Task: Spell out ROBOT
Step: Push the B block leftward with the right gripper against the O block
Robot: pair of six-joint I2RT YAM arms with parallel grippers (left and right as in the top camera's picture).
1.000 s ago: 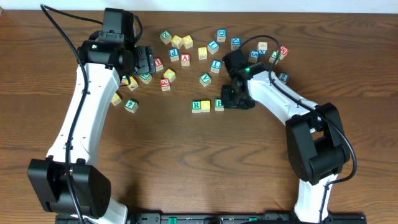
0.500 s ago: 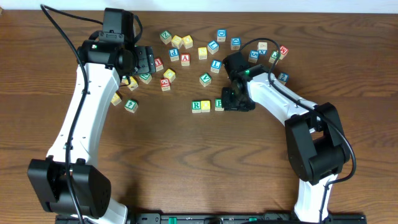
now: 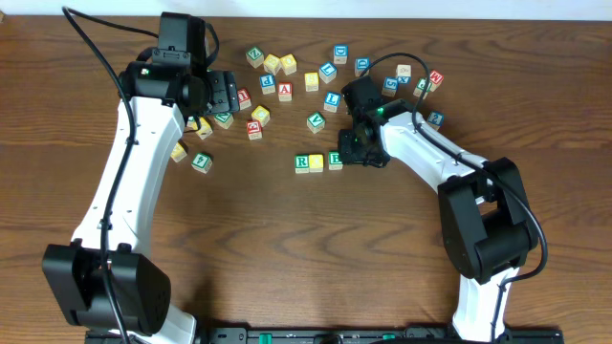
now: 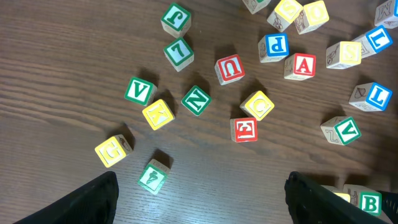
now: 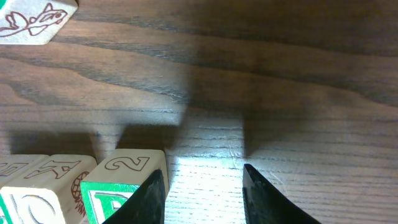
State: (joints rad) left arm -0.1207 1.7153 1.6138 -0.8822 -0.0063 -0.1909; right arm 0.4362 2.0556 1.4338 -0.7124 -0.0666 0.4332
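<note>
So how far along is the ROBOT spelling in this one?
Done: the R cube, a yellow cube and the B cube sit in a row. In hand: nothing; the right gripper stands open beside B, bare wood between its fingers, and the left gripper hangs open above the scattered cubes. Left: the second O and the T.

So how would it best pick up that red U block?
Probably straight down from above, closing on two opposite side faces, turned to match its slight skew. The red U block sits flat, letter up, with bare table all round, so either pair works.
</note>
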